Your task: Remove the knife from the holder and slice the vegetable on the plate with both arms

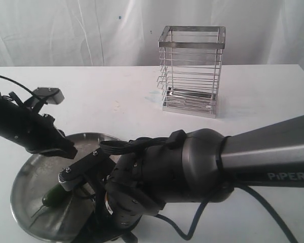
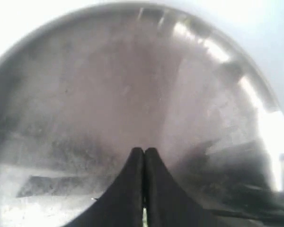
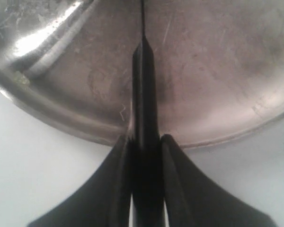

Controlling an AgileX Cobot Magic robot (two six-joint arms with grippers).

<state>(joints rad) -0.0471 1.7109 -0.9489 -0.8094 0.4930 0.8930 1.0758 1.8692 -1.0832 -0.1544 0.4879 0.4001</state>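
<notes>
The round steel plate (image 1: pixel 28 172) lies at the table's front left. On it rests the dark green vegetable (image 1: pixel 53 194), its thin stem pointing to the front rim. My right gripper (image 3: pixel 145 138) is shut on the knife (image 3: pixel 144 94), whose black handle sits between the fingers. The blade runs edge-on out over the plate (image 3: pixel 217 71). In the exterior view the right gripper (image 1: pixel 83 169) hangs low at the plate's rim, to the right of the vegetable. My left gripper (image 1: pixel 68 150) is shut and hovers over the plate's far side (image 2: pixel 85 94), apart from the vegetable. The wire holder (image 1: pixel 191 71) stands at the back.
The bulky right arm (image 1: pixel 207 164) marked PiPER crosses the front of the table and hides the plate's right rim. Its cable (image 1: pixel 192 223) loops off the front edge. White cloth hangs behind the table.
</notes>
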